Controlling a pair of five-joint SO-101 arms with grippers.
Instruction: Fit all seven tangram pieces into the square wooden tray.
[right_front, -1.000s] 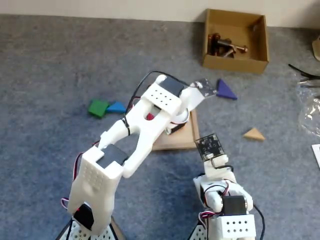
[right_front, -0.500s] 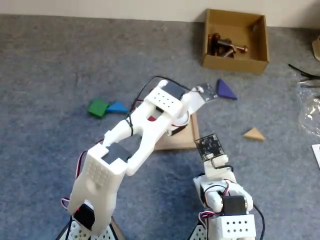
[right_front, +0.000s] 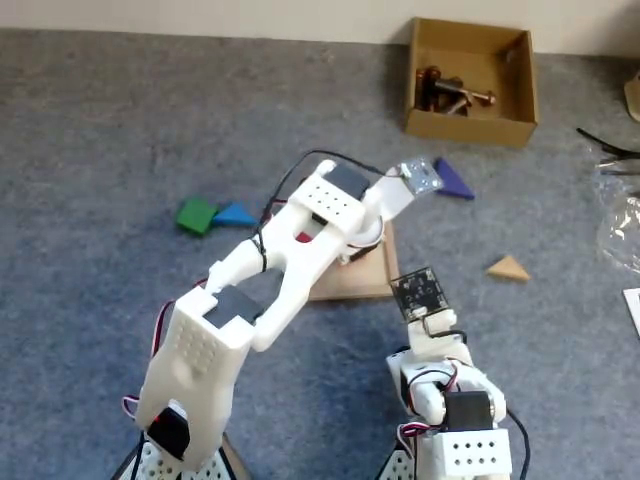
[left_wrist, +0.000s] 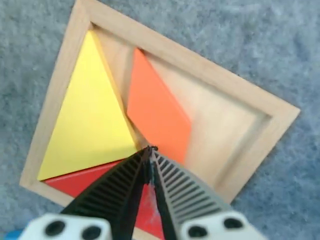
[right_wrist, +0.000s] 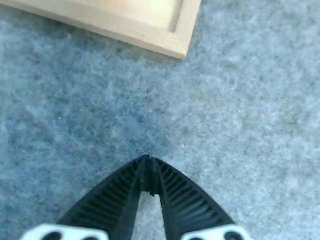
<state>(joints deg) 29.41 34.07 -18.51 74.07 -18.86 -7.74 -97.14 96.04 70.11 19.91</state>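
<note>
Step in hand, by my read: between placements, three pieces in and four to fetch. The left claw (left_wrist: 151, 149) hung above the square wooden tray (left_wrist: 202, 65), jaws pressed together with nothing held. The right claw (right_wrist: 149, 161) was also closed and empty, over bare tabletop (right_wrist: 240, 110) just off a tray corner.

Tray contents:
- yellow triangle (left_wrist: 92, 112) against one corner
- orange parallelogram (left_wrist: 157, 117) touching its edge
- red triangle (left_wrist: 80, 181) along the rim under the yellow one, partly hidden by the claw

The rest of the tray floor was bare wood.

Loose on the tabletop:
- purple triangle (right_front: 456, 181), beyond the tray
- tan triangle (right_front: 508, 267), off to the side
- green piece (right_front: 196, 215) and blue piece (right_front: 236, 213), touching each other on the far side, the blue one close to the tray

The next move likely calls for opening a claw, dropping onto a loose piece (the purple one looked nearest the left arm) and gripping it on flat sides.

The cardboard box (right_front: 470, 118) held some copper-coloured metal parts, unrelated to the task.
</note>
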